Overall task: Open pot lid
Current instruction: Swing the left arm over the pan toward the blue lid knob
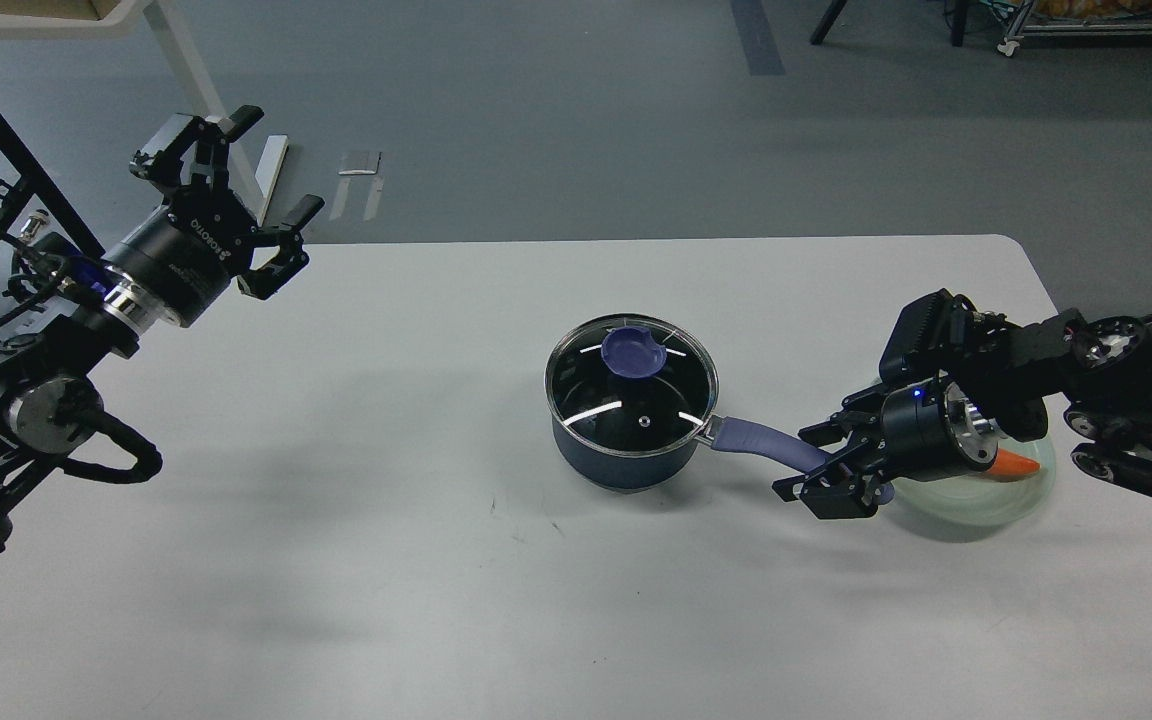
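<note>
lid (633, 385) on pot (626, 450), mid tabletop (386, 560) | right hand (814, 462) closed around pot handle end | left hand (254, 192) spread wide, empty, raised far left

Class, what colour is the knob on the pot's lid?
Purple-blue: the knob on the clear glass lid, seen in the head view.

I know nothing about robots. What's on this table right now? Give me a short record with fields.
pot: dark blue saucepan, mid-table
lid: clear glass lid on the saucepan, purple-blue knob on top
handle: purple handle pointing right
right gripper: right gripper, its fingers around the handle's far end
left gripper: left gripper, fingers spread, raised at the table's far left edge, holding nothing
plate: pale green plate behind the right gripper, with something orange on it
</note>
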Controlling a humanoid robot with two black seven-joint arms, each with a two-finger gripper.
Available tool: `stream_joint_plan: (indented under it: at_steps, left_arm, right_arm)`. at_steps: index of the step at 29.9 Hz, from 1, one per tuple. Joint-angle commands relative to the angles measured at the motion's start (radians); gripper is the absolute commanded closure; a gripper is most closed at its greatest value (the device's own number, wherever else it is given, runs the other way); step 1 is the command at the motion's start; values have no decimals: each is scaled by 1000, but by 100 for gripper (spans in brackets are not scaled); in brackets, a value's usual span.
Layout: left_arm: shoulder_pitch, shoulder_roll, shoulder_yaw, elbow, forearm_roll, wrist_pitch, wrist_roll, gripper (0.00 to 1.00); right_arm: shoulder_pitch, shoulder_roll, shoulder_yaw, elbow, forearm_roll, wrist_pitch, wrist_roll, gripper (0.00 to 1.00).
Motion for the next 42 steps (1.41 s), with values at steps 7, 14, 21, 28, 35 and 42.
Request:
stream_joint_plan:
  at_steps: [7, 14, 21, 28, 35, 42]
  left_arm:
    - [-22, -4, 3, -14, 116, 33, 0, 1]
    - [-51, -8, 1, -16, 432, 34, 0, 1]
    - [-141, -56, 3, -17, 705, 37, 0, 1]
    - [-218, -74, 4, -140, 1096, 90, 0, 1]
    - [-335, -237, 160, -166, 1573, 323, 0, 1]
    - [-441, -369, 415, -71, 1679, 506, 0, 1]
  right_arm:
    - [-1, 1, 0, -3, -1, 0, 0, 57]
    - [0, 1, 0, -3, 1, 0, 0, 63]
    - [2, -1, 0, -3, 2, 0, 0, 69]
    - [2, -1, 0, -3, 4, 0, 0, 68]
    - [2, -1, 0, -3, 4, 0, 0, 68]
    - [2, -3, 0, -3, 5, 0, 0, 68]
